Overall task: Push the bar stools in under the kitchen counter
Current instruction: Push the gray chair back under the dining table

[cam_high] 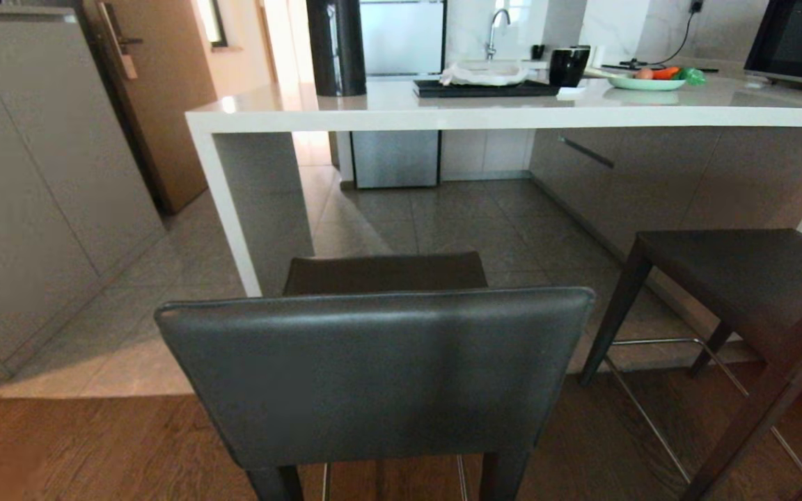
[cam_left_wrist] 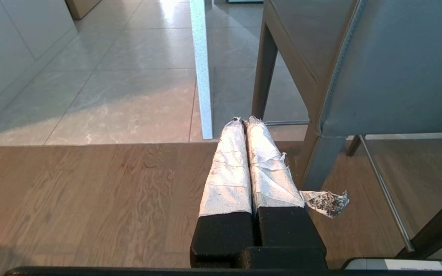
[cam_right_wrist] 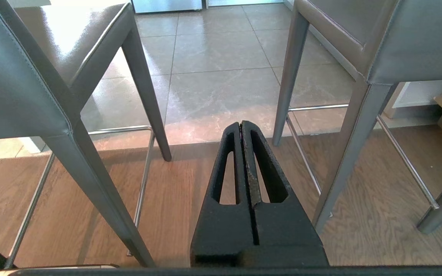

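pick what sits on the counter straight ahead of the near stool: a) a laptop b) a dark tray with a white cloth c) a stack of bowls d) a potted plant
b: in the head view a dark tray with a white cloth rests on the kitchen counter, beyond the near stool's backrest.

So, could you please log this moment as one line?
stools: both out from counter | near stool | second stool | left pincer shut, empty | right pincer shut, empty
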Tool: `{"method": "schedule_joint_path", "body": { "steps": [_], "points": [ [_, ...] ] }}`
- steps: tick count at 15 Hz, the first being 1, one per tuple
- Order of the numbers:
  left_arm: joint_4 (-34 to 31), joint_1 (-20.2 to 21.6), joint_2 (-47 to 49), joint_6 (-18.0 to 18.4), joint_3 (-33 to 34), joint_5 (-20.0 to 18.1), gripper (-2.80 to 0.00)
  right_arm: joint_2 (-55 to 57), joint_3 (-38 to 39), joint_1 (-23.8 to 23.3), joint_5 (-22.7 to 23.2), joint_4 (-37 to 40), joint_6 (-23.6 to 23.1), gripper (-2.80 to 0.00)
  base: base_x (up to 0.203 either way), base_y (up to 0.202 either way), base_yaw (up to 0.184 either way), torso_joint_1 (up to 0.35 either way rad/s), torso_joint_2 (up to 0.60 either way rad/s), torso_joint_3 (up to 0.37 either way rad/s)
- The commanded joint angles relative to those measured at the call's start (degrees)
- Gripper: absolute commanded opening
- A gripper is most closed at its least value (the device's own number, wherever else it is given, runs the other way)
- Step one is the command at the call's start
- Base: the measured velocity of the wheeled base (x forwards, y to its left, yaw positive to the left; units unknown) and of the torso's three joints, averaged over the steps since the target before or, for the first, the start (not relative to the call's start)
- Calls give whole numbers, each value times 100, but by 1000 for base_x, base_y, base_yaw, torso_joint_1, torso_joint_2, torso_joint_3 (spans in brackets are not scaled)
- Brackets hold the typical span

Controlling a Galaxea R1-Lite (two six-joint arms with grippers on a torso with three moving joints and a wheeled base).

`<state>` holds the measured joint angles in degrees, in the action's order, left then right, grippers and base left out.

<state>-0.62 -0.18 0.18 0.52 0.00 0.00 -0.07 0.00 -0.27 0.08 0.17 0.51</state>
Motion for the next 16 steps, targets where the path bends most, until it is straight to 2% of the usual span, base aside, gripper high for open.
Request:
{"method": "schedule_joint_path", "body": {
  "steps": [1, 5, 16],
  "points": [
    [1, 1, 8, 0, 0, 0, -280, 7, 0, 0, 1, 0, 2, -280, 0, 0, 0, 0, 0, 0],
    [1, 1, 8, 0, 0, 0, -280, 7, 0, 0, 1, 0, 2, -280, 3, -81, 6, 1, -1, 2],
    [1, 1, 8, 0, 0, 0, -280, 6, 0, 0, 1, 0, 2, -280, 0, -196, 1, 3, 2, 0]
  ]
}}
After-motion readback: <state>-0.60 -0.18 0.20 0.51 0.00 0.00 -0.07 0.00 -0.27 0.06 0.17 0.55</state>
